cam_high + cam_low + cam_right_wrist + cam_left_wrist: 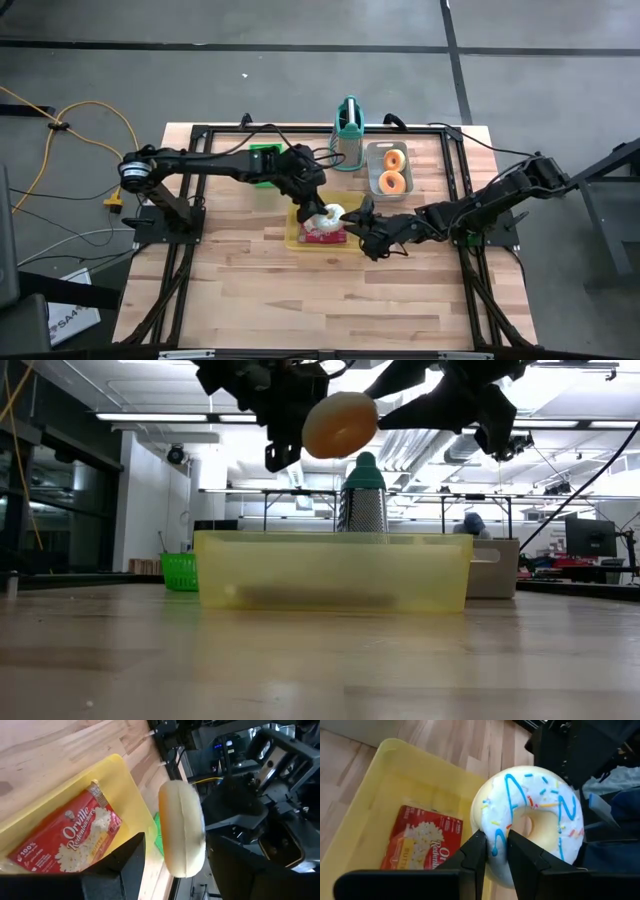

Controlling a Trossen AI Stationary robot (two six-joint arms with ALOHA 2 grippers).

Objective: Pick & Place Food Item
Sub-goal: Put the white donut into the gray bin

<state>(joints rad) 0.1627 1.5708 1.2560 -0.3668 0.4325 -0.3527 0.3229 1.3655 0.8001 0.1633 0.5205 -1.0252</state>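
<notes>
your left pincer [492, 852] grips the sprinkled white donut [532, 820] – yellow bin [380, 795] below, right pincer [175, 865] open beside it.

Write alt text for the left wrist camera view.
The left end effector is shut on the rim of a white-frosted sprinkled donut, held above a yellow bin. A red popcorn box lies inside the bin.
</notes>
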